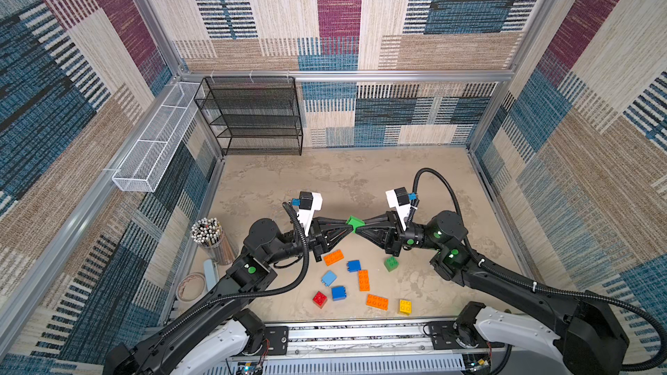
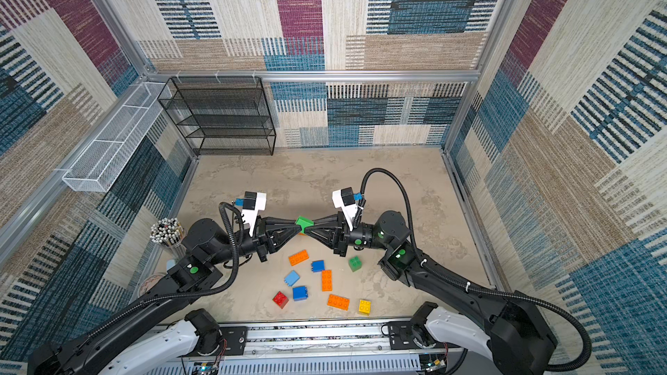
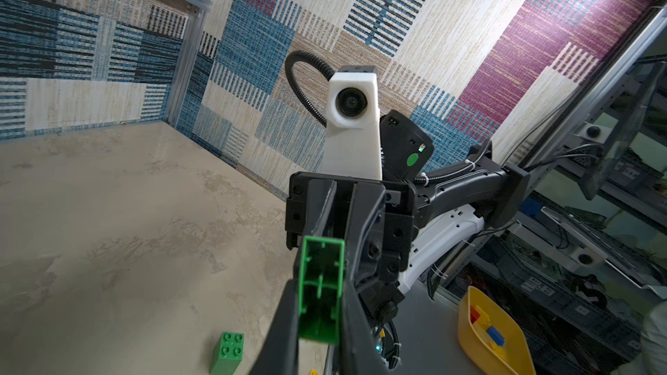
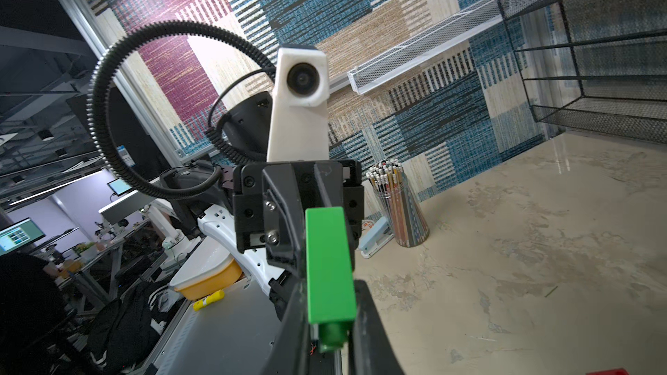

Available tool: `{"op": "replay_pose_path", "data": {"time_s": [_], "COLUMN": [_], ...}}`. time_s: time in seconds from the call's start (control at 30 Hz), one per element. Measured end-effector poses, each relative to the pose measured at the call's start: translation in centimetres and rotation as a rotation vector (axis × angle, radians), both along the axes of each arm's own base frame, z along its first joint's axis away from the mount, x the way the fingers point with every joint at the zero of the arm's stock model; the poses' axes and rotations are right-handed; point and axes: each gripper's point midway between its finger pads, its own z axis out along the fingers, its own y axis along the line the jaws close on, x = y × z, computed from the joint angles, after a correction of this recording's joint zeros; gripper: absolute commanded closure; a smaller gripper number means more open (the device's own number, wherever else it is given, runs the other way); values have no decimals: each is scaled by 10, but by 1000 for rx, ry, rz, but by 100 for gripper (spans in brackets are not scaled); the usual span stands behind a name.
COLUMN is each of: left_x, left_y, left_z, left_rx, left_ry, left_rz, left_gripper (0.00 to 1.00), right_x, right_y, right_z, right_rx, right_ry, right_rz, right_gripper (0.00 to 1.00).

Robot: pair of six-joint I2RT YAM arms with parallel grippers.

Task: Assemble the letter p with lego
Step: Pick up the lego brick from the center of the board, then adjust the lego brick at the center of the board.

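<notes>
Right at the lens in the left wrist view is a green studded plastic brick (image 3: 320,294), hollow underside towards us, pinched between the left jaws. In the right wrist view it shows a smooth side and a stud at its near end, and the right jaws are closed on it too. In both top views we see the 2 arms meet tip to tip above the beige mottled counter (image 1: 433,189). The brick is clamped between them off the surface, and the black jaws cover only its edges.

Nearer the rail the other lego lies loose:
- 3 long orange bricks (image 1: 333,257) (image 1: 363,280) (image 1: 377,301)
- 2 blue square bricks (image 1: 354,265) (image 1: 338,293)
- 1 light blue brick (image 1: 328,278)
- 1 red brick (image 1: 319,299)
- 1 yellow brick (image 1: 405,306)
- a second green brick (image 1: 391,263) below the right jaws

The left arm (image 1: 260,243) partly hides a roll of tape (image 1: 190,286) and a pale blue stapler (image 1: 210,271) beside a clear cup of pencils (image 1: 211,238). A black wire-mesh rack (image 1: 252,117) stands in the far left corner. A white mesh trough (image 1: 151,146) hangs on the left wall.
</notes>
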Motion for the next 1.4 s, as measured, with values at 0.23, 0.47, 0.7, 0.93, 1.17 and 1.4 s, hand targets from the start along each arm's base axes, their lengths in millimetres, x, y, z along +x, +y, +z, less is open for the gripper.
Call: {"op": "replay_pose_path", "data": {"time_s": [0.23, 0.47, 0.7, 0.93, 1.17, 1.4], "left_x": [47, 105, 134, 145, 143, 150], "left_y": [34, 75, 93, 71, 56, 39], "left_z": [-36, -112, -186, -217, -252, -271], "left_rx": [186, 463, 595, 609, 612, 581], "left_ry": [142, 385, 647, 764, 886, 928], "left_rz": [343, 618, 667, 562, 492, 436], "left_gripper": [24, 23, 18, 17, 18, 20], "right_x": [92, 154, 160, 157, 149, 144], "right_y": [2, -6, -5, -7, -12, -15], "right_z": [-45, -161, -211, -236, -243, -249], "right_rx": [-257, -725, -972, -1118, -1199, -1264], "right_ry": [182, 474, 627, 701, 733, 737], "right_rz": [-393, -651, -681, -671, -643, -608], "right_gripper": [100, 100, 100, 100, 100, 100]}}
